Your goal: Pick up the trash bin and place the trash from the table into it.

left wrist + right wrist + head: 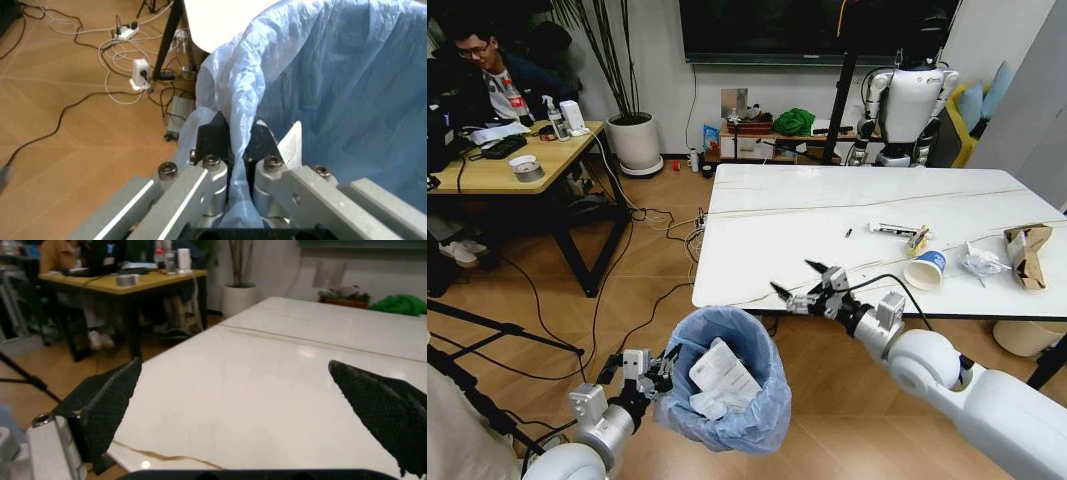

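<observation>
Trash bin point(727, 390) rim in left gripper point(659, 372)

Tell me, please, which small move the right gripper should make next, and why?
Probably reach the open, empty right gripper across the white marble-look table toward the white paper cup with a blue band. The left gripper already holds the blue-bag-lined trash bin by its rim.

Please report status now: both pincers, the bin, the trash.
Left pincer shut on bin rim, bin held beside table. Right pincer open, empty, over table's near edge. Cup and paper bag on table.
</observation>
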